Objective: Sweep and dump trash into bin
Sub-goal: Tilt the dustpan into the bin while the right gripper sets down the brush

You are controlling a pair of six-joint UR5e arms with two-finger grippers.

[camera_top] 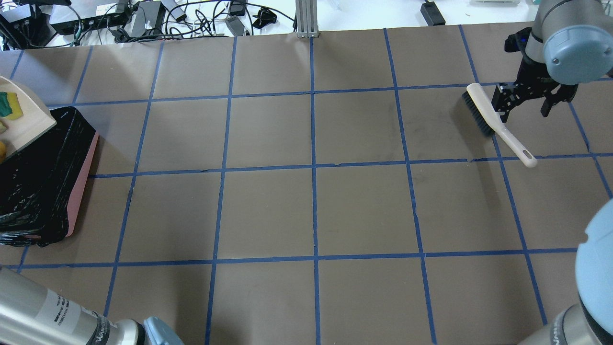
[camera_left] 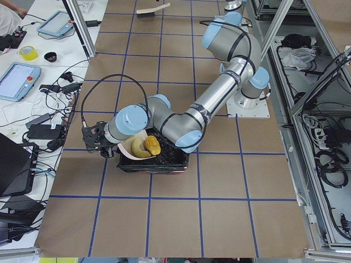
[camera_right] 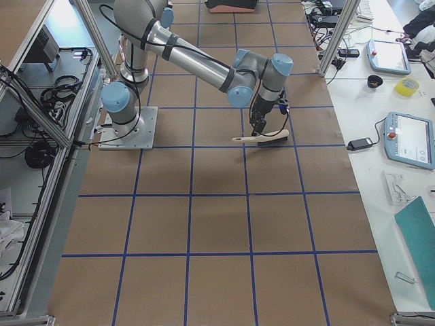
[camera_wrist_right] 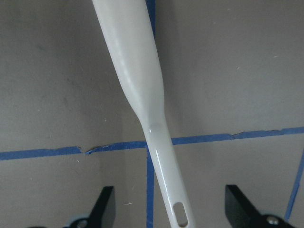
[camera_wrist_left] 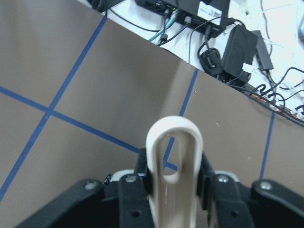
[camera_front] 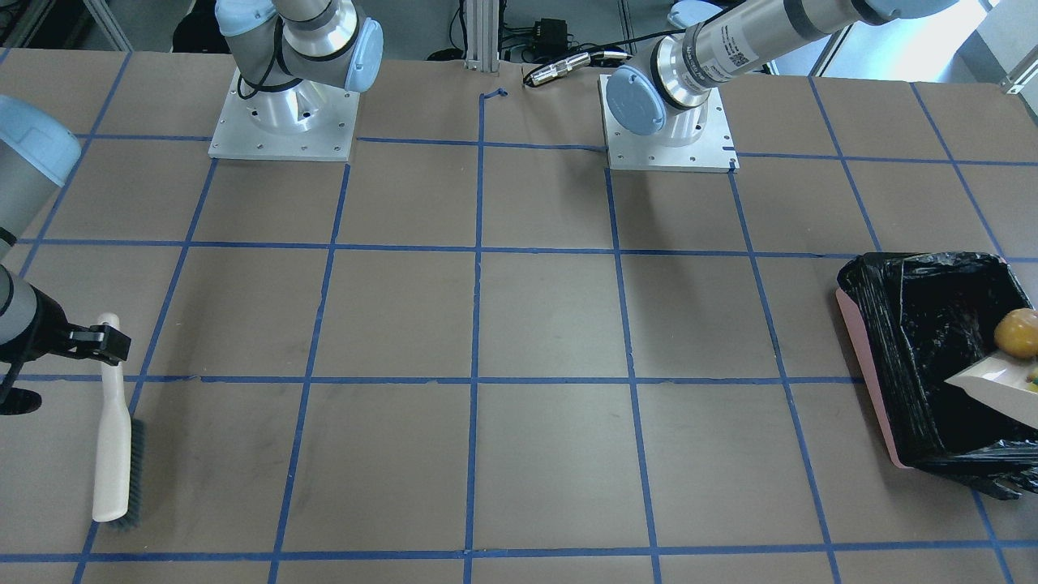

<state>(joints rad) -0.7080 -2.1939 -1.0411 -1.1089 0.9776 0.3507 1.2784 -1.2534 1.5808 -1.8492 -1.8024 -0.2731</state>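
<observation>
You were at the dumping step. Your left gripper was clamped tight on the looped handle of the beige dustpan. The pan hung tilted over the bin, which sat at the 9 o'clock edge of the overhead view.

The yellow-orange lump and the yellow-and-green sponge piece lay on the pan, not yet down in the black liner. The pale slice lay on the pan beside the lump.

The next move probably called for a steeper roll of the left wrist. The pan's lip would need to stay inside the bin's walls, so the round lump fell into the liner and not over the pink side.

Your left arm reached low from its base with the elbow bent. Its forearm crossed above the bin, and the wrist was beyond the bin's far side.

Your right arm stretched toward 2 o'clock in the overhead view, wrist pointing down at the table. The right gripper was spread wide, its fingers on either side of the hand brush handle and clear of it. The brush lay flat on the table.
</observation>
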